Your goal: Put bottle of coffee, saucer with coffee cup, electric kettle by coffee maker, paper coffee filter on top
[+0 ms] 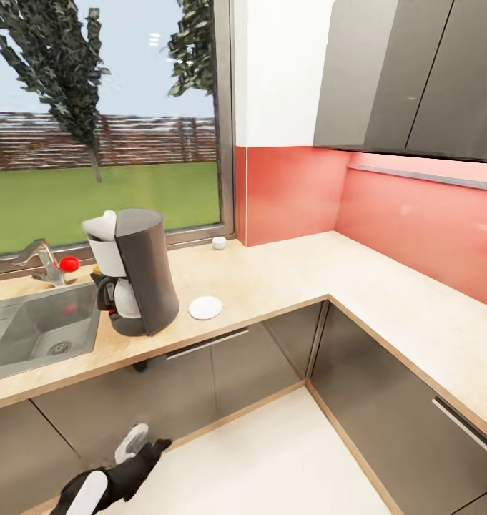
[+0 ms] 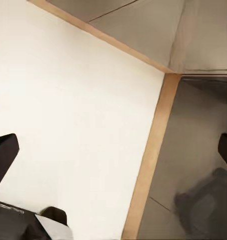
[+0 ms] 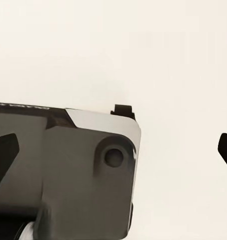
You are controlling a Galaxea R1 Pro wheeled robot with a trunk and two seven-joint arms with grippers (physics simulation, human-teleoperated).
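Your bench [image 1: 286,275] carries the coffee maker [image 1: 137,272] left of the corner, the saucer [image 1: 205,307] just right of it, and the coffee cup [image 1: 219,243] far by the window. Both tools hang low, jaws apart and empty. Reach from here and you risk knocking the maker.

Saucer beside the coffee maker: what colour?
Plain white saucer, clearest in the head view.

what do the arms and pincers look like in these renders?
In the head view the left arm is black with glossy white shell panels, ending in a black-tipped pincer. Both wrist views show plain matte black fingers at the picture edges, with no cables. The right wrist view shows dark fingers and a grey housing with a round recess and faint lettering, too blurred to read.
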